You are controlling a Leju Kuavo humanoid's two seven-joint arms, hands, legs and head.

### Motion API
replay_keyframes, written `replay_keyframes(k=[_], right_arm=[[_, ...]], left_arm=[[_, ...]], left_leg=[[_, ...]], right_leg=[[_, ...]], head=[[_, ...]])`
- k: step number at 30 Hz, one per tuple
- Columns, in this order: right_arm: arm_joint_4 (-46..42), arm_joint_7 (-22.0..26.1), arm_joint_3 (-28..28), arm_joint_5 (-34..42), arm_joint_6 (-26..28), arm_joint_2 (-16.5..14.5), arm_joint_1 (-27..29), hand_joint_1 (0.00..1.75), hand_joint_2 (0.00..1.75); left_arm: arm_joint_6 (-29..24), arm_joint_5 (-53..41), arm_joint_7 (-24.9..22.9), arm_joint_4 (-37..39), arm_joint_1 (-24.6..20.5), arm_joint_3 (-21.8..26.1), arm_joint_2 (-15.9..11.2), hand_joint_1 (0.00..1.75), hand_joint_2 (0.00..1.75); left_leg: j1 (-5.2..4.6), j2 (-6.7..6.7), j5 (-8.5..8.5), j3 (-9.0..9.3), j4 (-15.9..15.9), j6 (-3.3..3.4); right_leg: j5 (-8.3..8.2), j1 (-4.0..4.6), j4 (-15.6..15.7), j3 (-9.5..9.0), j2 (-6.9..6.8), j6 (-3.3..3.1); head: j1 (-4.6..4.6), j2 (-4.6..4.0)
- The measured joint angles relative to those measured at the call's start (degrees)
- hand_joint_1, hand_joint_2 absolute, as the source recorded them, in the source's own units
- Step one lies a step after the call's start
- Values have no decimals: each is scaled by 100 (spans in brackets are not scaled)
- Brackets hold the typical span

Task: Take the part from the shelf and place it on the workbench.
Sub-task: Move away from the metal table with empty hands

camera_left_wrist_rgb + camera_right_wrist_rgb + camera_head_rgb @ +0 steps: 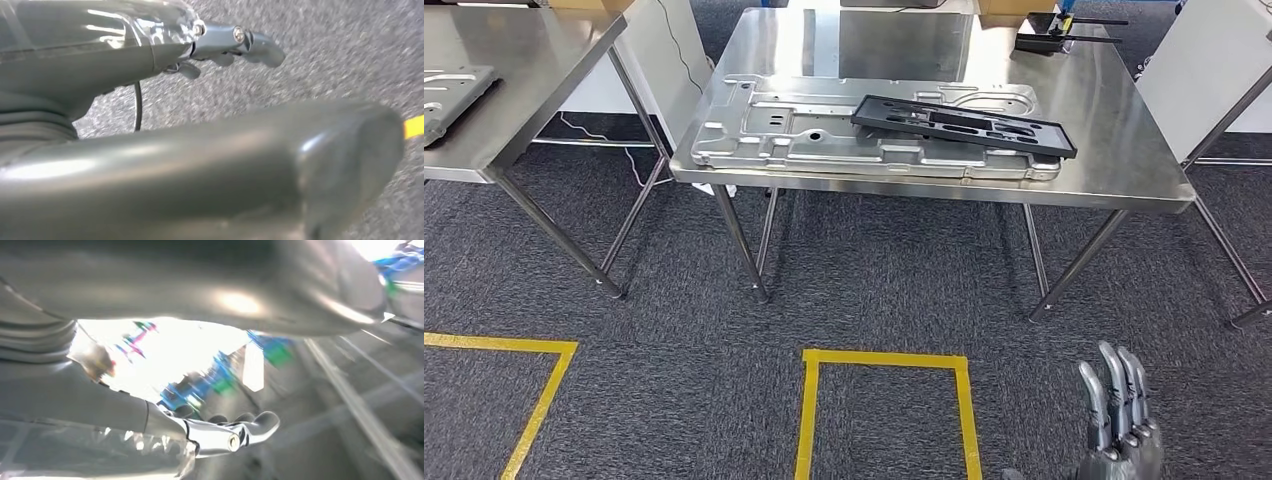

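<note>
Grey carpet with yellow tape squares runs up to the steel workbench (1124,150), where the black part (964,124) already lies across a big pressed metal panel (824,135). Both hands hold nothing: right hand (1119,420) fingers straight, left hand (235,42) loosely apart. Perched slantwise (not flat), it might slide if the bench gets bumped

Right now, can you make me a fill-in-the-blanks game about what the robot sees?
1. The black part lies on top of a big ____ panel.
2. The panel rests on a shiny steel ____.
3. The tape squares on the carpet are ____.
4. The right hand holds ____, its fingers pointing up.

Missing words: silver; workbench; yellow; nothing
</note>
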State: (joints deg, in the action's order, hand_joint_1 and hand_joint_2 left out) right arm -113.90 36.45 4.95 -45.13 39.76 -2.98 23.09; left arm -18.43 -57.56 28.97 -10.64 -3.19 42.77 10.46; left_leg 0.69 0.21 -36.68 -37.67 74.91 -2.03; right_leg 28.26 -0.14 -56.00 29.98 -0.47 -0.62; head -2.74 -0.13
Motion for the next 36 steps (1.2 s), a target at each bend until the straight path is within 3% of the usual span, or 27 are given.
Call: replay_keyframes(k=[1, 2, 4, 5, 7, 9, 11, 13, 14, 15, 16, 17, 18, 20, 21, 23, 25, 27, 29, 30, 31, 32, 34, 36], right_arm=[[280, -54, -10, 124, 0, 2, -73, 0, 0], [595, -101, -25, 281, -1, 2, -165, 0, 0], [1375, -213, -78, 676, -12, 2, -421, 0, 0], [1832, -275, -119, 849, -20, 2, -565, 0, 0], [2646, -345, -205, 1042, -31, 4, -796, 0, 0], [3203, -349, -270, 1138, -75, 10, -942, 0, 0], [3820, -325, -350, 1516, -451, 13, -1162, 0, 0], [4841, -243, -628, 2461, -1516, -2, -1531, 0, 87], [5477, -227, -870, 2998, -2151, -15, -1726, 0, 131], [6091, -272, -1138, 3432, -2689, -29, -1888, 0, 175], [6682, -388, -1402, 3717, -3085, -40, -2007, 0, 175], [7190, -546, -1621, 3858, -3312, -45, -2083, 0, 175], [7630, -696, -1796, 3929, -3450, -45, -2131, 0, 175], [8357, -871, -2062, 3968, -3571, -55, -2191, 0, 175], [8625, -903, -2153, 3972, -3589, -65, -2214, 0, 175], [9046, -988, -2288, 3968, -3603, -86, -2252, 0, 175], [9349, -1306, -2372, 3921, -3550, -97, -2304, 0, 175], [9582, -1995, -2414, 3814, -3429, -106, -2360, 0, 175], [9766, -2709, -2427, 3703, -3319, -116, -2371, 0, 175], [9840, -2948, -2426, 3655, -3287, -124, -2367, 0, 175], [9905, -3136, -2425, 3608, -3268, -137, -2363, 0, 175], [9956, -3292, -2422, 3551, -3259, -153, -2362, 0, 175], [10028, -3544, -2408, 3404, -3280, -184, -2366, 0, 175], [10075, -3642, -2364, 3244, -3318, -200, -2370, 0, 175]], left_arm=[[10, -3, -10, 0, 0, 0, -3, 0, 0], [20, -9, -22, 0, -1, 0, -5, 0, 0], [36, -32, -57, -1, -9, -1, -8, 0, 0], [40, -44, -75, -1, -14, -1, -8, 0, 0], [45, -57, -108, 0, -13, -2, -8, 0, 0], [48, -61, -123, 1, 2, -2, -8, 0, 0], [63, -80, -135, -1, 0, 0, -9, 0, 0], [88, -117, -181, -2, -11, 1, -10, 0, 0], [108, -134, -225, -2, -12, 0, -10, 0, 0], [138, -148, -285, -2, -10, 0, -11, 0, 0], [187, -157, -360, -2, -8, 1, -11, 0, 0], [249, -158, -438, -2, -7, 4, -12, 0, 0], [309, -157, -507, -2, -7, 8, -13, 0, 0], [384, -156, -595, -2, -11, 16, -14, 0, 0], [398, -156, -610, -2, -14, 19, -14, 0, 0], [420, -155, -635, -2, -20, 22, -14, 0, 0], [483, -155, -723, -2, -21, 26, -21, 0, 87], [588, -173, -875, -2, -20, 32, -30, 0, 175], [672, -204, -979, -2, -14, 38, -31, 0, 175], [696, -216, -1007, -2, -11, 40, -32, 0, 175], [711, -222, -1027, -2, -8, 44, -33, 0, 175], [722, -226, -1055, -2, -9, 48, -36, 0, 175], [740, -241, -1134, -2, -15, 54, -46, 0, 175], [753, -276, -1245, -2, -17, 55, -53, 0, 175]], left_leg=[[0, 0, 96, 133, -94, 4], [0, 1, 255, 358, -402, 10], [-7, 0, 489, 874, -1252, 27], [-14, -3, 524, 1030, -1553, 34], [-37, -16, 511, 1085, -1744, 55], [-24, -10, 560, 1012, -1743, 128], [-3, 18, 638, 925, -1751, 226], [-3, 43, 712, 815, -1744, 272], [-4, 48, 747, 758, -1739, 276], [-5, 45, 778, 704, -1730, 277], [-5, 36, 804, 657, -1719, 274], [-2, 24, 826, 620, -1708, 267], [0, 12, 843, 594, -1696, 255], [-10, 6, 876, 548, -1676, 206], [-18, 10, 897, 529, -1668, 173], [-28, 18, 942, 506, -1668, 102], [-16, 12, 852, 460, -1566, 54], [-9, 3, 481, 263, -1051, 35], [-13, 1, 79, -9, -271, 30], [-13, 1, 7, -69, -28, 30], [-13, 1, 52, -24, -4, 33], [-13, 1, 193, 123, -206, 39], [-15, 1, 533, 589, -1004, 55], [-24, -1, 655, 859, -1545, 72]], right_leg=[[-28, 5, -21, 55, 0, 2], [-51, 6, -45, 103, 1, 8], [-85, 14, -102, 184, 3, 40], [-108, 21, -130, 218, 2, 67], [-165, 39, -165, 280, -5, 132], [-163, 37, -193, 333, -6, 196], [112, 17, -471, 466, 1, 251], [566, -14, -1151, 710, 5, 289], [712, -28, -1484, 806, 6, 301], [748, -39, -1673, 829, 6, 310], [674, -48, -1647, 747, 6, 316], [524, -54, -1405, 560, 6, 319], [360, -57, -1008, 300, 6, 319], [211, -43, -275, -146, 15, 297], [213, -32, -87, -243, 22, 279], [229, -15, -29, -226, 34, 227], [190, -33, -20, -183, 28, 143], [144, -42, -8, -139, 20, 60], [113, -22, -15, -93, 10, 21], [100, -12, -20, -74, 6, 13], [91, -6, -28, -61, 6, 12], [85, -4, -38, -55, 7, 14], [91, 2, -72, -46, 12, 32], [96, 18, -121, -14, 14, 69]], head=[[-13, 0], [-29, 0], [-74, 0], [-86, 0], [-80, 0], [-55, 0], [-12, 0], [46, 0], [68, 0], [87, 0], [108, 0], [127, 0], [146, 0], [185, 0], [195, 0], [194, 0], [180, 0], [136, 0], [79, 0], [62, 0], [47, 0], [29, 0], [-21, 0], [-51, 0]])
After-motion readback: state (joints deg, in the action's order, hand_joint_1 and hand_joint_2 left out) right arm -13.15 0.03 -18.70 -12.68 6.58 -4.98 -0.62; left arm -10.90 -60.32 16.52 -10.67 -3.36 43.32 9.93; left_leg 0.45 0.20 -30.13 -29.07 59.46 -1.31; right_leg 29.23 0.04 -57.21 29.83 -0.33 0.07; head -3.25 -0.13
